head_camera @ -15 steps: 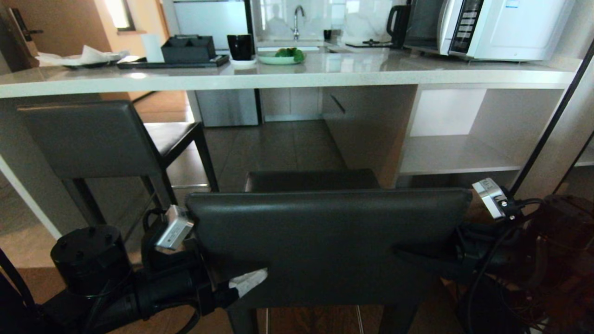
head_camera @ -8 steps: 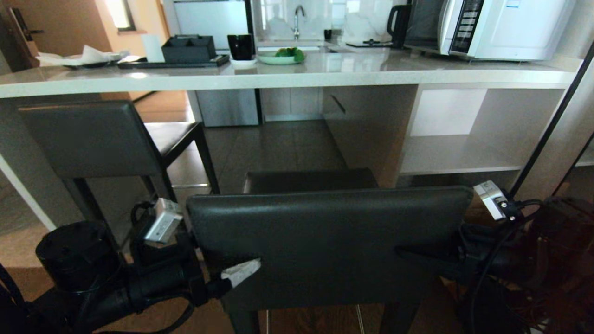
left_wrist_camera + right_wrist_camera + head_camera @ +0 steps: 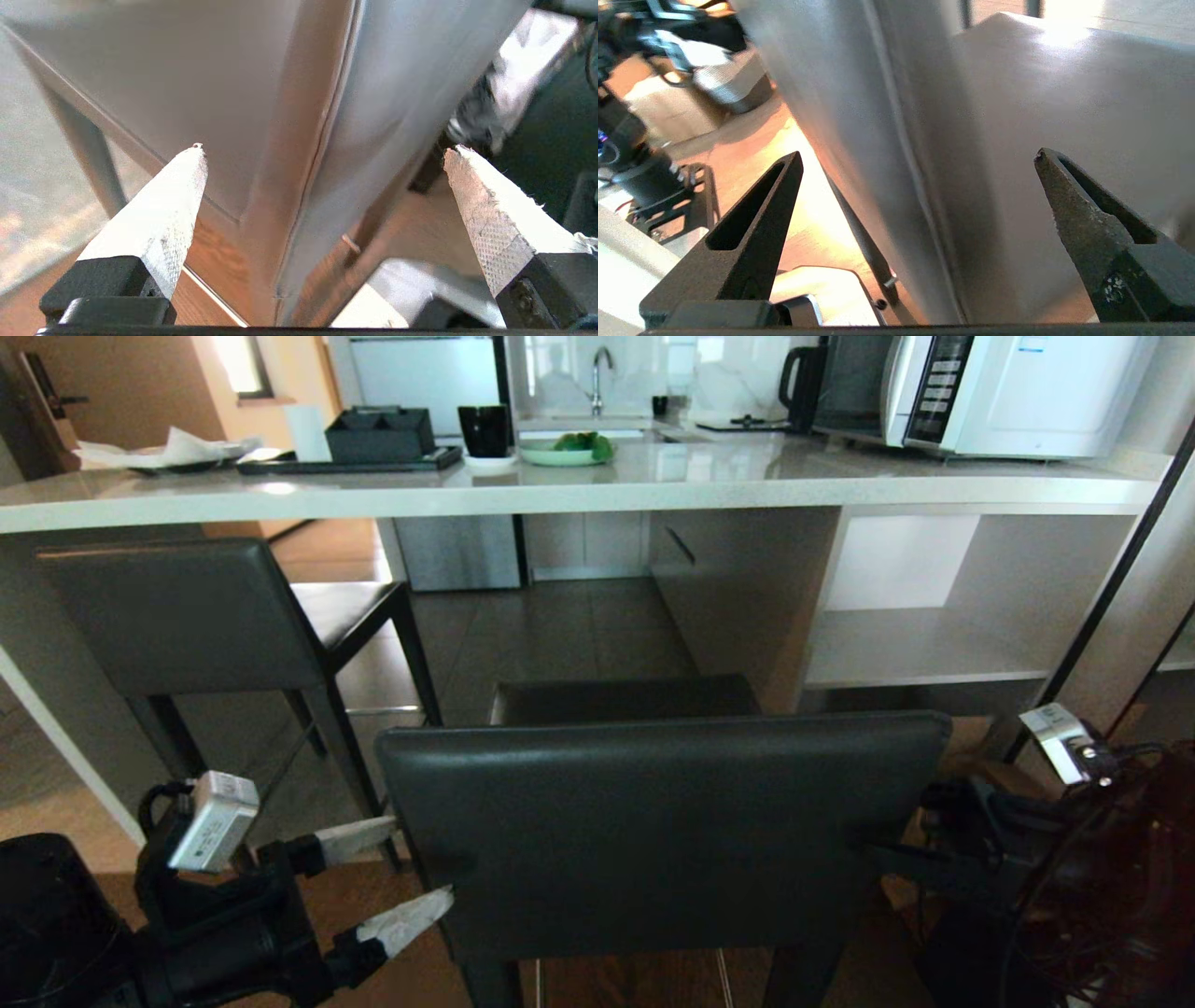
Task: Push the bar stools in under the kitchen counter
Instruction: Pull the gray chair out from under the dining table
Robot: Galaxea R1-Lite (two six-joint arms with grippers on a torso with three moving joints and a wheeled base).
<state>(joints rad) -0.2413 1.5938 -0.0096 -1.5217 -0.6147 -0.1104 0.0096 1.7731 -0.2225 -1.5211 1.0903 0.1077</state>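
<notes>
A dark grey leather bar stool (image 3: pixel 653 831), short of the pale stone kitchen counter (image 3: pixel 597 485), is flanked by the left gripper (image 3: pixel 392 868) and right gripper (image 3: pixel 920 163), both spread wide and empty, seemingly for a push.

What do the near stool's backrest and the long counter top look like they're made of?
The dark grey padded stool backrest looks like leather or a leather-like covering: smooth with a soft sheen, rounded corners and a seam along its side. The pale polished counter top looks like stone or a stone composite: glossy and reflective.
</notes>
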